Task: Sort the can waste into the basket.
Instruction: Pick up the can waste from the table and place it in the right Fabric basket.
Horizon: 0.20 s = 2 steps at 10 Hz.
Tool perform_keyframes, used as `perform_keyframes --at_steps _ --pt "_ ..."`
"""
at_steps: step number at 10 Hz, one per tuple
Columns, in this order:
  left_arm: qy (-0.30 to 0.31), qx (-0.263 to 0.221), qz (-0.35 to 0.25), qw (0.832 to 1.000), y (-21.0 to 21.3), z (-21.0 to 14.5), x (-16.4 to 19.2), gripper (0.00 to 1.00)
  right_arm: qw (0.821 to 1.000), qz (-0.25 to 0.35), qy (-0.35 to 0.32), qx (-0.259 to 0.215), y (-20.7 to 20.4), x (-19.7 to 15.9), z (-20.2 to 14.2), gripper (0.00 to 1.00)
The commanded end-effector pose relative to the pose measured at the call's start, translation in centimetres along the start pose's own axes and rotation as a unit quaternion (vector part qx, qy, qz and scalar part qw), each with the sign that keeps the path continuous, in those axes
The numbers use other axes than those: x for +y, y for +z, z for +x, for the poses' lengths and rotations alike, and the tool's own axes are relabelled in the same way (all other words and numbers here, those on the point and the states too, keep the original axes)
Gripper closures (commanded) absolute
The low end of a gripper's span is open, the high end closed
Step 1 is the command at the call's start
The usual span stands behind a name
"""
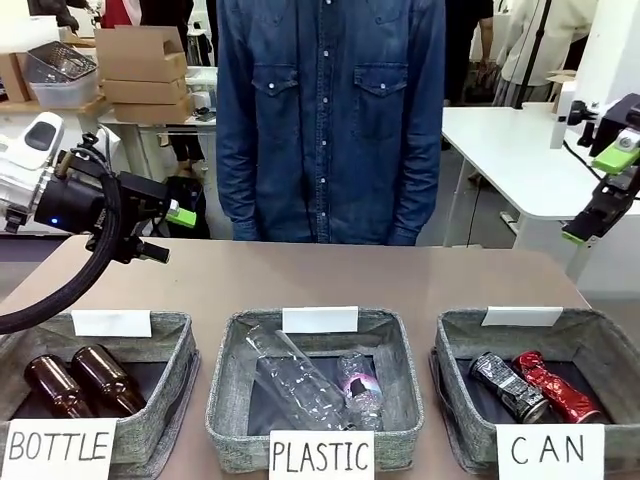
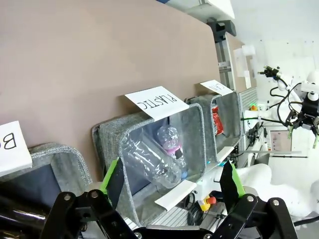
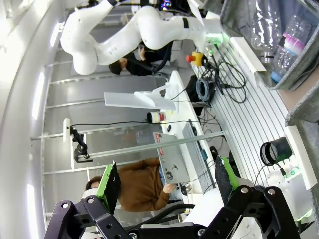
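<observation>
Lying side by side in the grey woven-fabric basket [image 1: 470, 330] signed "CAN", at about four o'clock on the brown desk [image 1: 330, 275], are the crumpled shiny red can [image 1: 556, 387] and the dented silver can [image 1: 508, 386] with dark print. Both tools hang empty above the desk with green-padded fingers apart: the left tool [image 2: 172, 178] at nine o'clock, the right tool [image 3: 163, 180] at three o'clock.
</observation>
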<state>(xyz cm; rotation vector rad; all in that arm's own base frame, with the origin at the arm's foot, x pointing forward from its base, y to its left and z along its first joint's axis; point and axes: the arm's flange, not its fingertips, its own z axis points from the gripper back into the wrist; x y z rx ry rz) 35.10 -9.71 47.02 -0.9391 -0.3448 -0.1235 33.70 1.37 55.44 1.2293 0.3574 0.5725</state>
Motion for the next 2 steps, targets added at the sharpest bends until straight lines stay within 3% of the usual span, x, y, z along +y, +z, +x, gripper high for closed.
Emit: perform_keyframes --at_steps 1,2 --pt "0.004 0.004 0.0 1.0 0.07 -0.11 -0.03 0.0 1.0 -0.003 0.001 0.002 0.09 0.13 -0.18 0.0" --pt "0.004 0.004 0.0 1.0 0.07 -0.11 -0.03 0.0 1.0 -0.003 0.001 0.002 0.09 0.13 -0.18 0.0"
